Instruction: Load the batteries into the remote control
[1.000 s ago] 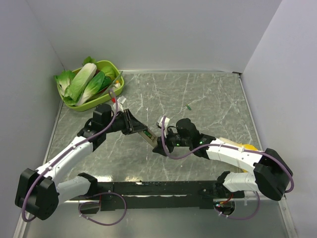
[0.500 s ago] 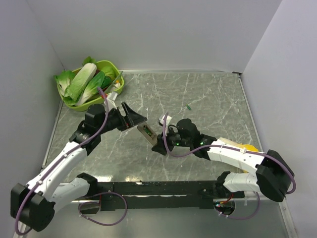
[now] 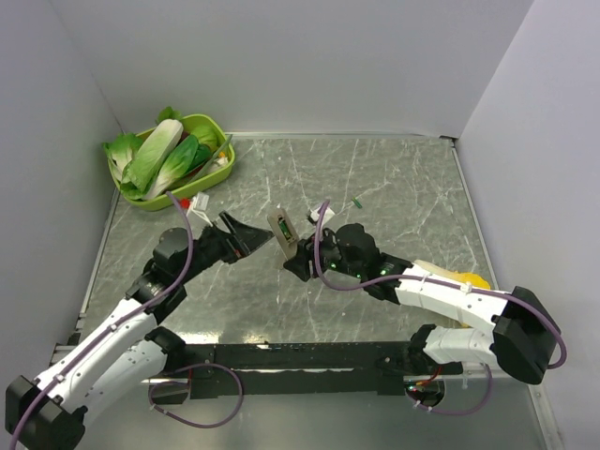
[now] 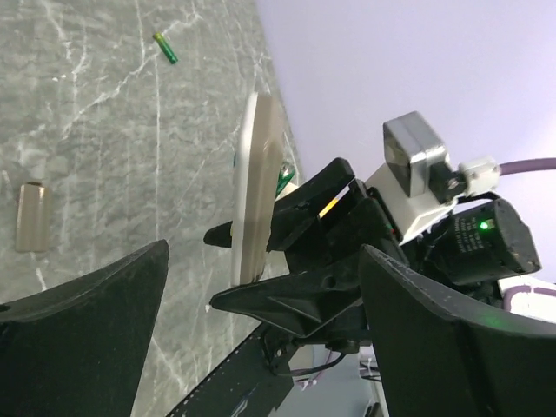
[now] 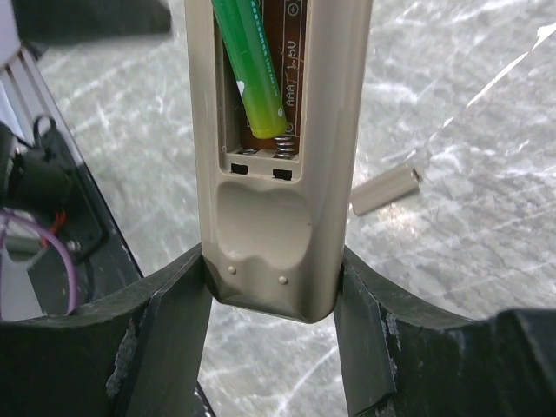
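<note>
My right gripper (image 5: 271,261) is shut on the lower end of the remote control (image 5: 276,165), holding it upright above the table (image 3: 280,228). Its grey-brown back faces the right wrist camera. The battery bay is open, and one green battery (image 5: 252,65) lies slanted in it, its lower end near the spring. My left gripper (image 3: 255,239) stands open just left of the remote with nothing between its fingers (image 4: 87,321). The left wrist view shows the remote (image 4: 256,174) edge-on. A second green battery (image 3: 357,202) lies on the table beyond it (image 4: 165,48).
A small beige battery cover (image 5: 387,189) lies flat on the marble table (image 4: 30,228). A green basket (image 3: 222,167) of leafy vegetables stands at the back left corner. A yellow object (image 3: 472,278) sits by the right arm. Grey walls enclose the table.
My left gripper has opened and drawn back to the left, away from the remote. The right gripper has tipped the remote more upright and shifted it slightly away from the arm bases.
</note>
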`<move>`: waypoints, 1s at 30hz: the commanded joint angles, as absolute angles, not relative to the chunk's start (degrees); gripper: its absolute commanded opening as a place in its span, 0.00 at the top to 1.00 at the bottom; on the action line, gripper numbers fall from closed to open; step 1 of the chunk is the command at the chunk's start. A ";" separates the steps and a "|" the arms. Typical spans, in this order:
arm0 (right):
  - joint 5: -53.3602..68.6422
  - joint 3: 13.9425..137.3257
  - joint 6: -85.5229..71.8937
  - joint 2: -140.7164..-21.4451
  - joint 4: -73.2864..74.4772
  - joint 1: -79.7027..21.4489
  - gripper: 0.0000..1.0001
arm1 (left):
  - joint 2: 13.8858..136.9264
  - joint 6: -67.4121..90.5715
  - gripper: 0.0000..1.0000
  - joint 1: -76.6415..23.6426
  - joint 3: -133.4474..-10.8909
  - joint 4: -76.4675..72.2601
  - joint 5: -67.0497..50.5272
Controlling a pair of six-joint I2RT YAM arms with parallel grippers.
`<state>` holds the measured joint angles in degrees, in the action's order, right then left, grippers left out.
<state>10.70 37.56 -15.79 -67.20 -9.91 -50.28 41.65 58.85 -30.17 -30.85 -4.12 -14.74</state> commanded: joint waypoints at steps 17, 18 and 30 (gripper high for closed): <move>0.09 46.93 -19.95 -66.09 -11.86 -56.42 1.00 | 49.13 57.04 0.40 -39.55 -29.71 -19.69 -8.97; 0.09 47.02 -20.04 -66.18 -11.87 -56.69 1.00 | 49.30 56.95 0.41 -39.90 -29.79 -19.69 -8.96; -4.13 48.69 -21.53 -67.41 -11.87 -58.45 1.00 | 49.57 55.37 0.50 -41.66 -28.48 -20.74 -9.49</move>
<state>-1.21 45.01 -19.97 -67.40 -9.43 -57.82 49.76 57.34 -40.80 -29.32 -17.41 -9.17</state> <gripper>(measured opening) 0.596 0.502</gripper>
